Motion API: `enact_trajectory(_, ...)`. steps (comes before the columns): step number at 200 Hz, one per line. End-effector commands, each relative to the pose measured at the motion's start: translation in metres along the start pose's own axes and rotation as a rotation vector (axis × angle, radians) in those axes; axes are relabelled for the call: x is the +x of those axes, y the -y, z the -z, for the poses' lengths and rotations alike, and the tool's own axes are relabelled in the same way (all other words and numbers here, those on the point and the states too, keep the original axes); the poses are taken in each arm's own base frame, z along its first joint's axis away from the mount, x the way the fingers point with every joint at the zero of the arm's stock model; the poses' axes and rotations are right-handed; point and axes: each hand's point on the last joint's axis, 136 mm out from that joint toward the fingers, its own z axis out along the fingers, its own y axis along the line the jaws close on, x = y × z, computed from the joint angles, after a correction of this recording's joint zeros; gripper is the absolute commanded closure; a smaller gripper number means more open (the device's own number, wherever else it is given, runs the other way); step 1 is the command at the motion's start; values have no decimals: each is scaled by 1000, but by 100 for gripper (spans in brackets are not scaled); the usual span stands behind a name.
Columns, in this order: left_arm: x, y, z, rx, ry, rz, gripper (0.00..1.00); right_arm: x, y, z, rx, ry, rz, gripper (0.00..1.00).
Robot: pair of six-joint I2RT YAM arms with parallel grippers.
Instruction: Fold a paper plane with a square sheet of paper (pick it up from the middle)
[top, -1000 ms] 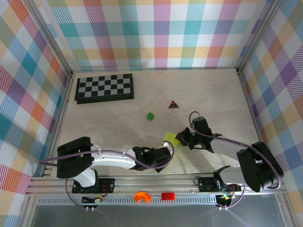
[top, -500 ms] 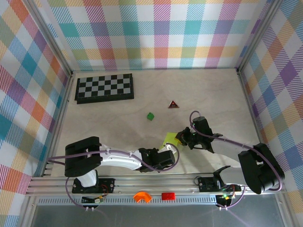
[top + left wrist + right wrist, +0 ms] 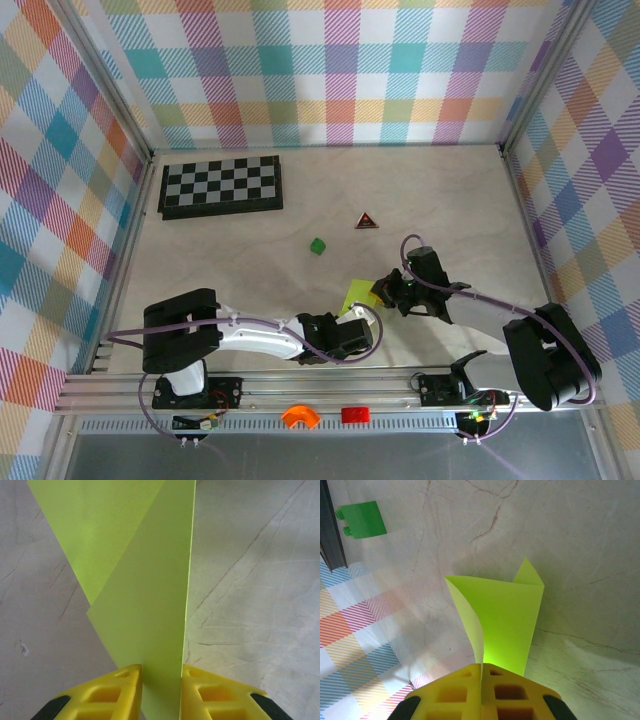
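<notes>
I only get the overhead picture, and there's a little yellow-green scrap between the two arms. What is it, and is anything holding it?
Observer: It's folded paper. On the right wrist camera, the right gripper is shut on the paper plane, pinching one edge.
Operator: And the left arm?
Observer: On the left wrist camera, a strip of the paper runs through the gap of the left gripper. I cannot tell whether it pinches.
Operator: Is the paper lying flat?
Observer: No. On the right wrist camera, one flap curves up off the table toward the gripper.
</notes>
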Motion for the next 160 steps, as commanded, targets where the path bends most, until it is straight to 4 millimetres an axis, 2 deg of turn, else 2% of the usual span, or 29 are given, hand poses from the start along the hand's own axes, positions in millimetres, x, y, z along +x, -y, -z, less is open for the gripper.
enact_trajectory(1,-2,-3,2,-35,-3,-14,76,-2,-12,2,-20,7,14,100)
enact_trajectory(78,-3,0,2,-16,0,-10,90,-1,-11,5,-20,12,16,100)
enact_trajectory(103,0,2,0,-10,-5,6,94,-1,-6,10,19,23,39,83)
enact_trajectory(125,6,4,-5,-2,-25,23,95,-6,9,24,142,74,82,75)
enact_trajectory(160,19,11,-14,27,-50,64,95,-13,34,48,274,152,104,71)
